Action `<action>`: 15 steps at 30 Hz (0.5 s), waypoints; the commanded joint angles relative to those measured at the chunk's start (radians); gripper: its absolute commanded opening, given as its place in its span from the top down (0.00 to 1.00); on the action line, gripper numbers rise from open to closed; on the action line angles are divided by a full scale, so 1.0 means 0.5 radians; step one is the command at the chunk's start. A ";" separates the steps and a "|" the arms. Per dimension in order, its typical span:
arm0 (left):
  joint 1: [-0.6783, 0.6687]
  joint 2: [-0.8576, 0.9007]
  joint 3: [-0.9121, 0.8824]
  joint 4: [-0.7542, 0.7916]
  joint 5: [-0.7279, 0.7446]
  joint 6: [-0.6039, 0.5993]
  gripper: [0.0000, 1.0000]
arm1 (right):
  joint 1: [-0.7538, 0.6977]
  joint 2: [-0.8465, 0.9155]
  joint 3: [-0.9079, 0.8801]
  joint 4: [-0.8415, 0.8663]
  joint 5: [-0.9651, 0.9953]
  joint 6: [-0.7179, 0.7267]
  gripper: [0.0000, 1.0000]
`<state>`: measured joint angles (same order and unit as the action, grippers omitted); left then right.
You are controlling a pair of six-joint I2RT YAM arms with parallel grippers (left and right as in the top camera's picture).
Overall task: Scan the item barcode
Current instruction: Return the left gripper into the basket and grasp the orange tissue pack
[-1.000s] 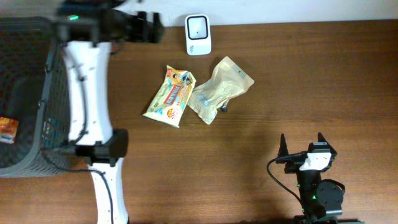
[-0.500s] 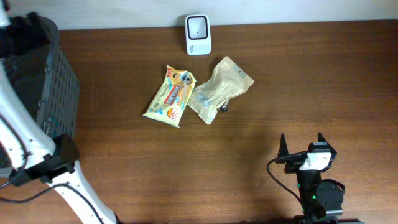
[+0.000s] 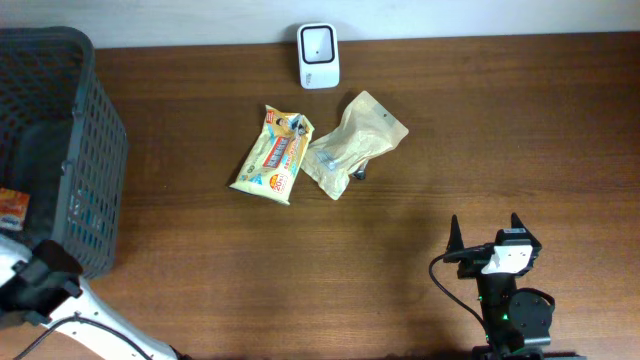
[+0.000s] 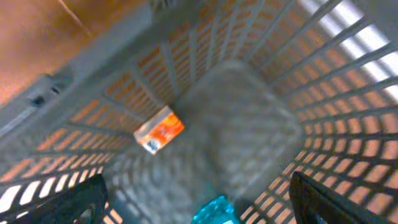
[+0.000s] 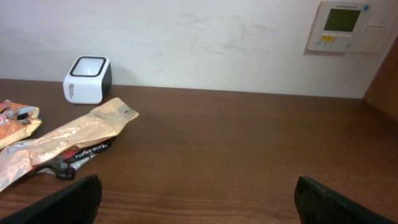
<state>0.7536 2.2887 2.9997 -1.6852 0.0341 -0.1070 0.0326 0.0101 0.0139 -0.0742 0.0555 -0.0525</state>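
Pincers stood wide open and empty, the left pincer (image 4: pixel 199 202) over a basket (image 4: pixel 261 124) with one orange packet (image 4: pixel 160 129) beneath it, the right pincer (image 3: pixel 486 226) well short of the snack bag (image 3: pixel 275 155) and pouch (image 3: pixel 352 142), likely unscanned, and the scanner (image 3: pixel 319 55) beyond.

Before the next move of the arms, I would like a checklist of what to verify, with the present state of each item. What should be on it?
1. Right gripper open and empty: ok.
2. Left gripper open and empty, over the basket: ok.
3. Barcode scanner unobstructed, nothing lying on it: ok.
4. Yellow snack packet lies apart from the tan pouch: not ok, their edges touch.
5. Barcode visible on either of these two items: cannot tell.
6. Orange packet lies inside the basket, out of the way: ok.
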 commanded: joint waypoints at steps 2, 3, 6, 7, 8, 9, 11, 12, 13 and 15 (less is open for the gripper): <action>-0.011 -0.056 -0.320 0.021 -0.175 0.119 0.15 | 0.009 -0.014 -0.017 -0.008 0.002 0.015 0.02; -0.011 -0.056 -0.371 0.034 -0.175 0.152 0.16 | 0.009 -0.014 -0.017 -0.008 0.002 0.015 0.02; -0.011 -0.056 -0.493 0.061 -0.177 0.262 0.16 | 0.009 -0.014 -0.017 -0.008 0.002 0.015 0.02; -0.011 -0.056 -0.551 0.076 -0.191 0.316 0.16 | 0.009 -0.014 -0.017 -0.008 0.002 0.015 0.01; -0.013 -0.056 -0.600 0.085 -0.215 0.351 0.16 | 0.009 -0.014 -0.017 -0.008 0.002 0.015 0.02; -0.022 -0.056 -0.662 0.099 -0.264 0.383 0.16 | 0.009 -0.014 -0.017 -0.008 0.002 0.015 0.02; -0.058 -0.056 -0.788 0.137 -0.295 0.513 0.16 | 0.009 -0.014 -0.017 -0.008 0.002 0.015 0.02; -0.080 -0.056 -0.831 0.153 -0.308 0.555 0.17 | 0.009 -0.014 -0.017 -0.008 0.002 0.015 0.01; -0.105 -0.056 -0.871 0.172 -0.344 0.575 0.16 | 0.009 -0.014 -0.017 -0.008 0.002 0.015 0.02; -0.188 -0.056 -0.994 0.244 -0.555 0.579 0.16 | 0.009 -0.014 -0.017 -0.008 0.002 0.015 0.02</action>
<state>0.7212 2.2829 2.5710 -1.5940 -0.1116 0.1139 0.0326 0.0101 0.0139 -0.0746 0.0551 -0.0525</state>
